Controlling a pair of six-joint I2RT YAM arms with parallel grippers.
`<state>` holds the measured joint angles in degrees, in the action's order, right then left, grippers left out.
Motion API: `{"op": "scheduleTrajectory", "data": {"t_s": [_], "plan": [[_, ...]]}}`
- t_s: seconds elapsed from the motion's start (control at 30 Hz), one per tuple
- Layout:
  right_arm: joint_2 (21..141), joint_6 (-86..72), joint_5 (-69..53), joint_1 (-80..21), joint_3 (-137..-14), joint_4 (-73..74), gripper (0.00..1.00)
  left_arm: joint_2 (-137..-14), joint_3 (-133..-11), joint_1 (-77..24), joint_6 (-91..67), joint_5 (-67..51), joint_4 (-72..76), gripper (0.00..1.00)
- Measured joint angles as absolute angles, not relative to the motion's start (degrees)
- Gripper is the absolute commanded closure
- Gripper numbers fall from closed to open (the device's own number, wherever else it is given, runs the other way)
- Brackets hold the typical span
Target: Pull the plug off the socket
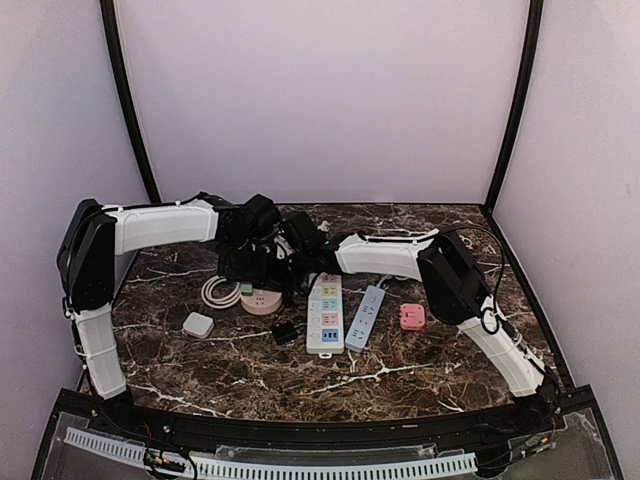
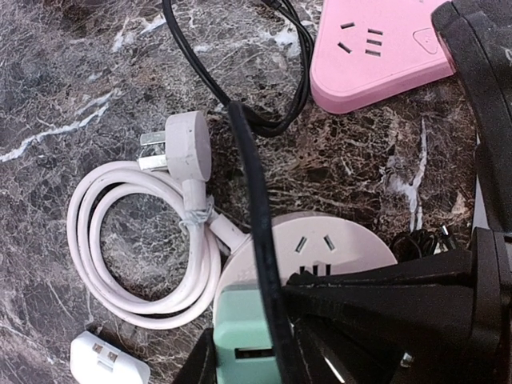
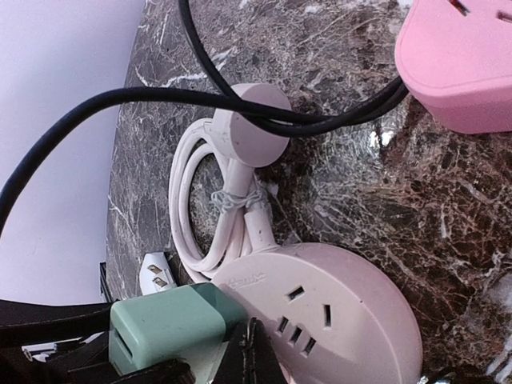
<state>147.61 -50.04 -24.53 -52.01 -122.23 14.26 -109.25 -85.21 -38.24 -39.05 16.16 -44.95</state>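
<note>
A round pale pink socket (image 1: 264, 301) lies on the marble table, left of centre. It also shows in the left wrist view (image 2: 336, 244) and the right wrist view (image 3: 344, 308). A mint green plug (image 2: 240, 336) sits on its edge, also seen in the right wrist view (image 3: 164, 324); its prongs are hidden. My left gripper (image 2: 256, 364) is shut on the green plug, one finger on each side. My right gripper (image 3: 258, 360) is shut, its tips pressed on the socket's face beside the plug. A black cable (image 2: 256, 208) crosses in front of the plug.
The socket's white cord (image 2: 136, 240) lies coiled to its left, ending in a white plug (image 2: 186, 146). A pink socket block (image 2: 376, 48) lies behind. A white power strip (image 1: 325, 312), a blue-grey strip (image 1: 365, 317), a small pink cube (image 1: 412, 317), a white adapter (image 1: 198, 324) and a black adapter (image 1: 285, 332) lie nearby.
</note>
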Motion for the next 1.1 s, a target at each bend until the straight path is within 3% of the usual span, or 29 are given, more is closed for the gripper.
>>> {"op": "scheduleTrajectory", "data": {"t_s": [0.63, 0.93, 1.1], "plan": [[145.6, -48.6, -26.4, -52.1, -117.6, 11.0, 0.99, -101.1, -84.2, -33.8, -40.1, 8.7, -36.8, 0.87], [137.8, -40.9, -26.7, -51.7, -109.9, 14.0, 0.83, -95.9, -81.6, -24.6, -40.7, 7.0, -34.7, 0.86], [128.0, -36.7, -24.2, -51.2, -104.5, 15.4, 0.66, -95.7, -83.6, -20.0, -40.6, 4.5, -32.5, 0.84]]}}
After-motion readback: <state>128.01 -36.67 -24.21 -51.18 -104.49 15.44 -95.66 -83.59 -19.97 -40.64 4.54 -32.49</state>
